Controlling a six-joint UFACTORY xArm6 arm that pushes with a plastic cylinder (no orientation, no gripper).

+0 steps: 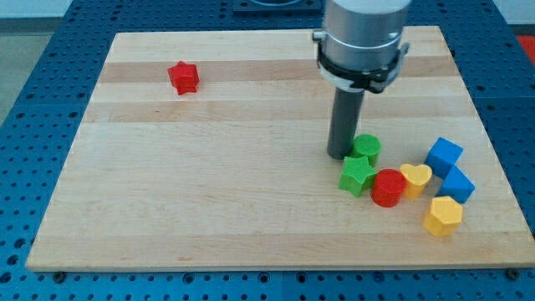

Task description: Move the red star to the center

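Note:
The red star (183, 78) lies near the view's top left of the wooden board (209, 184), alone. My tip (340, 155) is on the board right of centre, far to the right of and below the red star. It stands just left of a green round block (366, 148) and just above a green star (357, 175), touching or nearly touching them.
A cluster lies at the view's lower right: a red round block (389, 187), a yellow heart (415, 178), two blue blocks (443, 155) (456, 185) and a yellow hexagonal block (442, 216). The arm's grey body (364, 38) hangs over the board's top right.

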